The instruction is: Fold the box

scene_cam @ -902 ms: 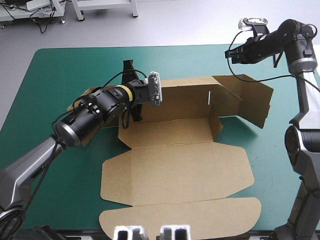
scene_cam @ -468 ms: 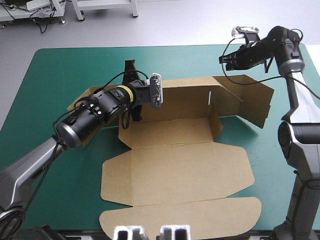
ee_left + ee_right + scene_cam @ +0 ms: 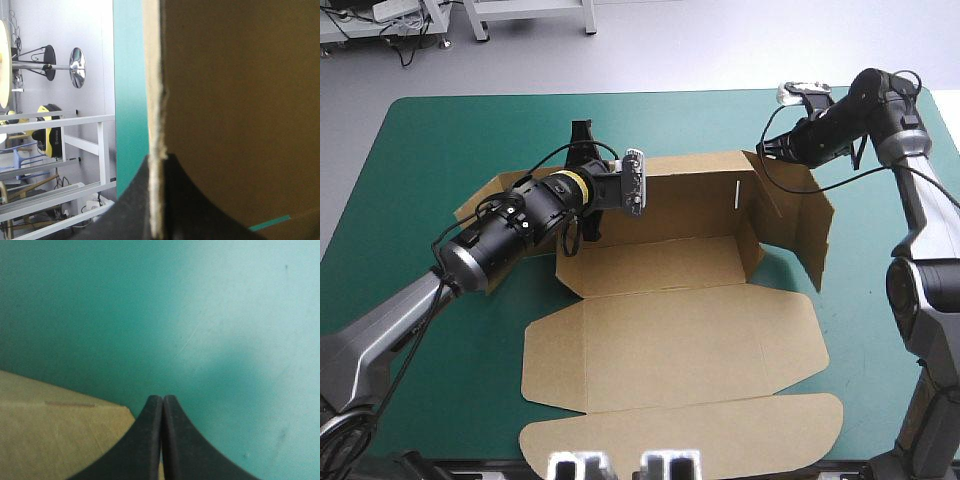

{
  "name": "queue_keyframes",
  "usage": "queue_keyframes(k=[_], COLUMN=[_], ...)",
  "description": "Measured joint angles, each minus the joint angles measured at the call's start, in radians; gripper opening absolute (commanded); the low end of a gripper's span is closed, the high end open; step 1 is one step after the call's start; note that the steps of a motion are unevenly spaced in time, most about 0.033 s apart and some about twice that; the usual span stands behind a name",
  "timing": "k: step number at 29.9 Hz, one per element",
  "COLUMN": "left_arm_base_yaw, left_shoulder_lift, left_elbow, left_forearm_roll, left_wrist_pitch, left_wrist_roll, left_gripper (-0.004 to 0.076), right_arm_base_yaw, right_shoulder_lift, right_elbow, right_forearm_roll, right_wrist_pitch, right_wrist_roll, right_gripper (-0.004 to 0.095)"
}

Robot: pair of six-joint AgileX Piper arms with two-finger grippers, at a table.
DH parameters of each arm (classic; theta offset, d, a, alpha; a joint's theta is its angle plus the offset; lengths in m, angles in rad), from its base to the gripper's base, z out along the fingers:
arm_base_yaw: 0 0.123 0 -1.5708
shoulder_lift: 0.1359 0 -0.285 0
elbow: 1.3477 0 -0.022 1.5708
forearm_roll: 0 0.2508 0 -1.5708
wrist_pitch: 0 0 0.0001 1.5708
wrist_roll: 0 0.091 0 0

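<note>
The brown box [image 3: 660, 262] lies mid-table with its back wall [image 3: 690, 190] raised and its front panels flat. My left gripper [image 3: 583, 140] is at the back wall's left end, shut on the box. In the left wrist view the board's pale edge [image 3: 155, 115] runs up from between the black fingers of the left gripper [image 3: 157, 159]. My right gripper [image 3: 768, 144] is shut and sits at the far top corner of the right side flap [image 3: 800, 215], which still leans outward. In the right wrist view the right gripper [image 3: 162, 398] hangs over the teal-green cover beside a corner of the box [image 3: 55, 440].
The lid flap [image 3: 680, 435] lies flat near the table's front edge. A side flap [image 3: 480, 205] of the box shows under my left arm. Bare teal-green cover [image 3: 430, 150] spreads to the left of the box and beyond it.
My right gripper has moved left and down to the right side flap, which has swung partway in but still leans outward. The left arm has barely moved.
</note>
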State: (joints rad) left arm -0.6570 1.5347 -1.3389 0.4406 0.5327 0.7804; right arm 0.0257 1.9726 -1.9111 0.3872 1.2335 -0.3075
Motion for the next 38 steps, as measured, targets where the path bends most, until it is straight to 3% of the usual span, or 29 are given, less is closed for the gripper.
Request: queue_keyframes(k=[5,12,16,22,28,32,38], left_arm_base_yaw=[0.0,0.0,0.0,0.0,0.0,0.0,0.0], left_shoulder_lift=[0.008,0.013,0.013,0.013,0.011,0.011,0.011], left_elbow=[0.0,0.0,0.0,-0.001,-0.005,-0.005,-0.006], left_forearm_roll=[0.012,0.017,0.02,0.022,-0.002,-0.011,-0.018], left_wrist_pitch=[-0.003,-0.006,-0.004,0.0,-0.002,-0.007,-0.009], left_wrist_roll=[0.0,-0.001,-0.002,0.0,0.0,0.0,0.0], left_gripper=[-0.001,-0.001,-0.001,-0.001,-0.001,-0.001,-0.001], right_arm_base_yaw=[0.0,0.0,0.0,0.0,0.0,-0.005,-0.005], right_shoulder_lift=[-0.071,-0.158,-0.224,-0.398,-0.537,-0.58,-0.596], right_elbow=[0.11,0.268,0.426,0.707,0.981,1.051,1.04], right_forearm_roll=[0.036,0.199,0.268,0.377,0.606,0.717,0.697], right_wrist_pitch=[0.0,-0.031,-0.169,-0.468,-0.679,-0.731,-0.73], right_wrist_roll=[-0.038,-0.177,-0.281,-0.486,-0.776,-0.848,-0.86], right_gripper=[-0.002,-0.0019,-0.0019,-0.0019,-0.0019,-0.002,-0.002])
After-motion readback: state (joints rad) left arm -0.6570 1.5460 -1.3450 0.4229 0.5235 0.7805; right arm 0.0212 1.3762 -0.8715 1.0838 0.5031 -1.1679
